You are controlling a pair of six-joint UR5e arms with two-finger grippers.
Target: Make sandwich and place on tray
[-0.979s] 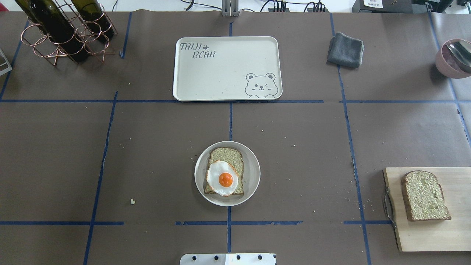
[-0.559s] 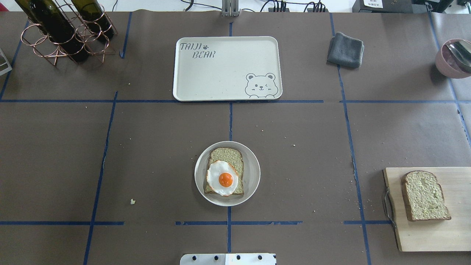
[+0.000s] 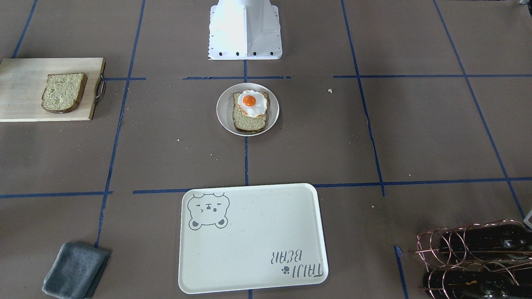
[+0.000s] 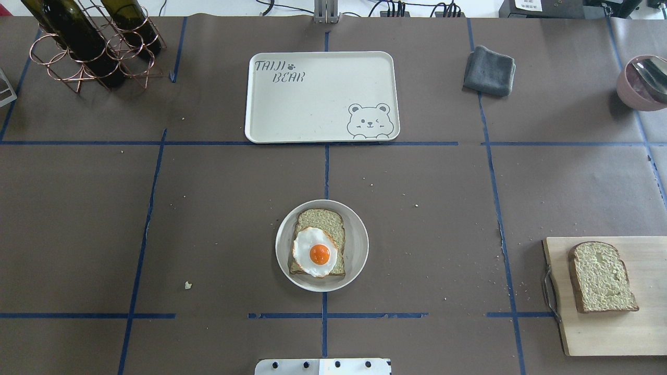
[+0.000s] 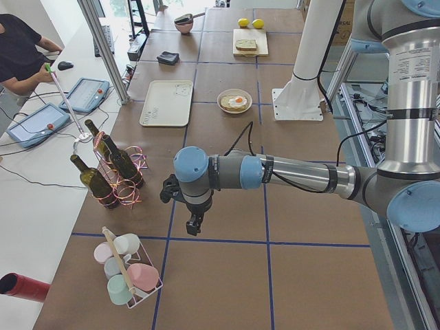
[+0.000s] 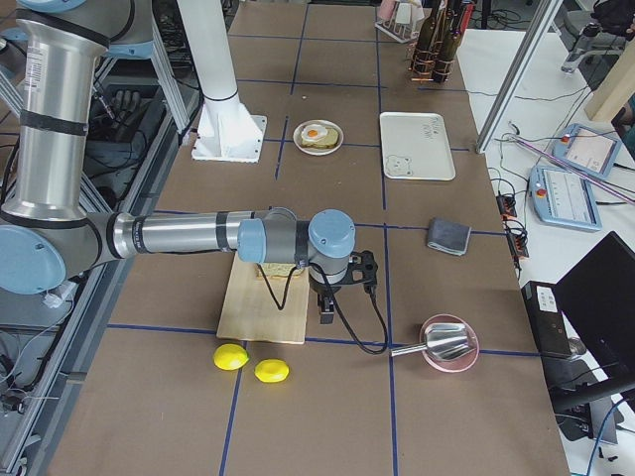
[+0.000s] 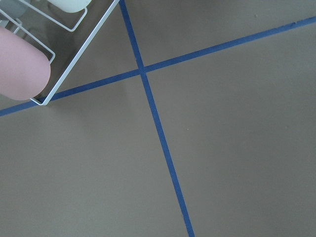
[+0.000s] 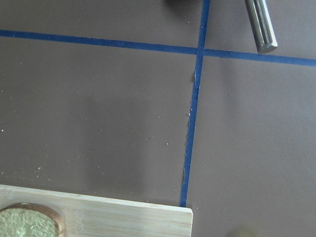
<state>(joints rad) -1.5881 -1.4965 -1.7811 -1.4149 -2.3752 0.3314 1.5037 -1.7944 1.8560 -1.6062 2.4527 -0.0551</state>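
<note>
A small round plate [image 4: 360,245] near the table's front centre holds one bread slice [image 4: 324,219] with a fried egg [image 4: 315,252] on top. The second bread slice [image 4: 602,277] lies on a wooden board [image 4: 604,333] at the right. The white bear tray [image 4: 312,104] lies empty at the far centre. My left gripper [image 5: 194,224] hangs over bare table near the cup rack, far from the plate. My right gripper [image 6: 325,309] hangs just beside the board's edge. Both show only in the side views, so I cannot tell whether they are open or shut.
A copper rack with wine bottles [image 4: 94,44] stands far left. A grey cloth [image 4: 489,70] and a pink bowl with a metal utensil [image 4: 642,83] are far right. A wire rack of cups [image 5: 127,271] and two lemons [image 6: 253,365] sit at the table's ends.
</note>
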